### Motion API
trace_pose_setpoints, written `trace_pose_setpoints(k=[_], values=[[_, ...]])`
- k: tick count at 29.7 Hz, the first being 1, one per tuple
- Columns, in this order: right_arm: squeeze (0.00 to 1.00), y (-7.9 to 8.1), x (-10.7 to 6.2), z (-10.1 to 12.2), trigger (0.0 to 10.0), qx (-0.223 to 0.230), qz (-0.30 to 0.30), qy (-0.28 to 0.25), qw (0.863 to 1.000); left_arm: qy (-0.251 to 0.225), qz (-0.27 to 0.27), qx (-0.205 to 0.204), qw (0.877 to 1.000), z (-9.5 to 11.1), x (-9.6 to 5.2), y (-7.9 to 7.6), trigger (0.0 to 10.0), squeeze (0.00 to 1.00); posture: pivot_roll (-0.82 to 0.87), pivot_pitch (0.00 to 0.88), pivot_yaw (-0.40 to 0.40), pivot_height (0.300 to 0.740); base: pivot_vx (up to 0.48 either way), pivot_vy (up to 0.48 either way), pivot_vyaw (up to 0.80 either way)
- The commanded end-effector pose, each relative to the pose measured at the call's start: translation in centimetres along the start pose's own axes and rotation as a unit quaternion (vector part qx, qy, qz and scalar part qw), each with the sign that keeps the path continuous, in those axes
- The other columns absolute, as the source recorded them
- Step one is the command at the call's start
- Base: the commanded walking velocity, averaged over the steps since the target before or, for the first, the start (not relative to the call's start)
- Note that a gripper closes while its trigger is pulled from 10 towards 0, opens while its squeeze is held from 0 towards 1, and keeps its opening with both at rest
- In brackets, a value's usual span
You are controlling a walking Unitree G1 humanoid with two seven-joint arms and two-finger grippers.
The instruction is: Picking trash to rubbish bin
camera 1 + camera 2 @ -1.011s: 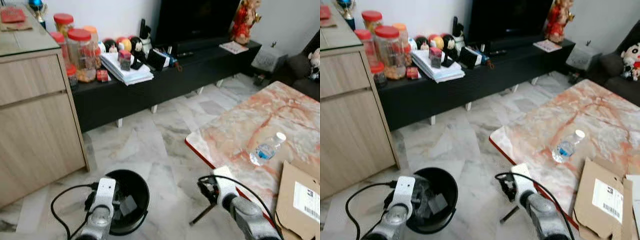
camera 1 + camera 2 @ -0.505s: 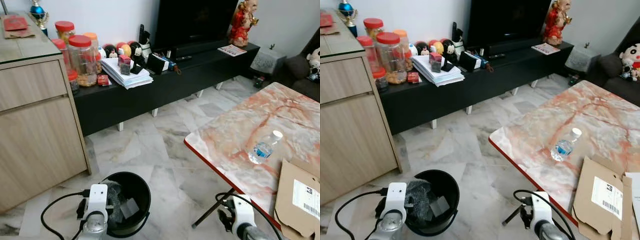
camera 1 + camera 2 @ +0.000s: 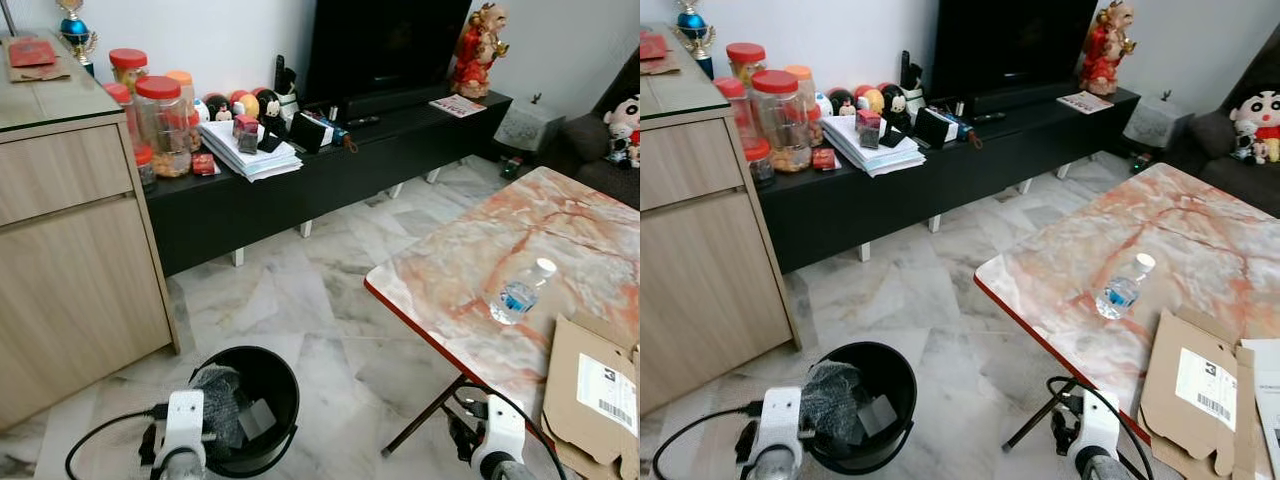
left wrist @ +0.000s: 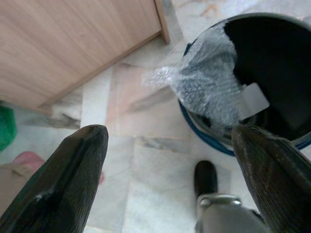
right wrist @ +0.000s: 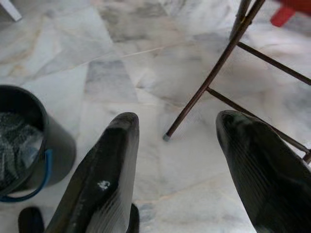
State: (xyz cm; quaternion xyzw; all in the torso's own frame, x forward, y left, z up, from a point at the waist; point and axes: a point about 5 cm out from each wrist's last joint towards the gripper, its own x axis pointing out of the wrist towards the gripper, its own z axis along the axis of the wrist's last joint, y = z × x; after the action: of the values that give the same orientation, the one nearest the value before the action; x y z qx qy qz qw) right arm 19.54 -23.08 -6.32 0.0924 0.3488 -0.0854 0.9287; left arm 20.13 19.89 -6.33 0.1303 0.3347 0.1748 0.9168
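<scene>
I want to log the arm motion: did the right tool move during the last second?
Yes. The right tool dropped and pulled back from the marble table corner; now it sits low beside the table leg, open and empty.

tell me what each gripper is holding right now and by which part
Nothing is held. The left gripper is open above the floor beside the bin, and the right gripper is open over the floor near the table leg.

L gripper [image 4: 170, 160] low, fingers apart, R gripper [image 5: 177, 145] low, fingers apart
</scene>
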Motion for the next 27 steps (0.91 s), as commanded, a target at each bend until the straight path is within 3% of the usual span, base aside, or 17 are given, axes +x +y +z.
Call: trace_pose_setpoints(k=[1,27], values=[[0.00,-0.39,-0.02,0.20,10.0,0.009,-0.011,-0.007,1.000,-0.018,-0.005,0.013,1.000,0.39,-0.11,-0.46,10.0,0.00,0.06,0.003,-0.166,0.740,0.000,0.000,0.00],[0.00,-0.29,0.06,0.62,10.0,0.026,-0.005,-0.025,0.999,-0.031,-0.014,0.009,0.999,0.68,-0.22,-0.82,10.0,0.00,0.06,0.002,-0.156,0.740,0.000,0.000,0.00]])
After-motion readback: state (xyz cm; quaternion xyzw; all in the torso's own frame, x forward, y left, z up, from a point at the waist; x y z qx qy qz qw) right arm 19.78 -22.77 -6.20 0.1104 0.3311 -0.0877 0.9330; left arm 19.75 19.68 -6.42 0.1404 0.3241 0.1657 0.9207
